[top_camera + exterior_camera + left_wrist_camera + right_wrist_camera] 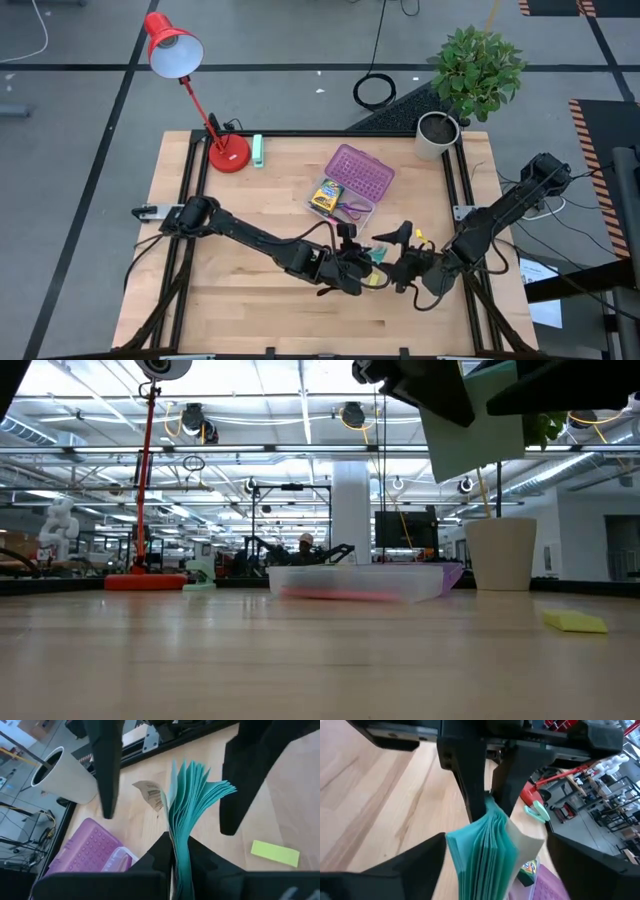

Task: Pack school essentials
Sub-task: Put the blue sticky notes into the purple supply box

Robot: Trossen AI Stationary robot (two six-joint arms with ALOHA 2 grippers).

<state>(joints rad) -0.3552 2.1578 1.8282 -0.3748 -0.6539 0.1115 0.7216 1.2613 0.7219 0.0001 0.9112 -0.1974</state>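
A small pad of teal sheets [192, 805] with a beige back cover is held up between my two grippers, over the near right part of the table. My left gripper [362, 268] is shut on it. My right gripper [492, 870] is open, one finger on either side of the pad's fanned end, not touching it. A yellow block of sticky notes lies on the table just nearer. Farther back stands the clear case [345, 205] with its purple lid [360, 172] open. Inside it are a crayon box [325, 195] and purple-handled scissors [353, 209]. My left gripper pinches the pad's closed end [176, 851] between its two fingers, all the sheets together. It comes at the pad roughly level from the table's left. The free sheet ends [210, 785] fan out away from the fingers. The pad [470, 430] is lifted clear of the table.
A red desk lamp [228, 152] and a mint-green block [258, 150] stand at the far left. A potted plant in a white pot [437, 135] is at the far right corner. Bare wood stretches along the table's near and left parts.
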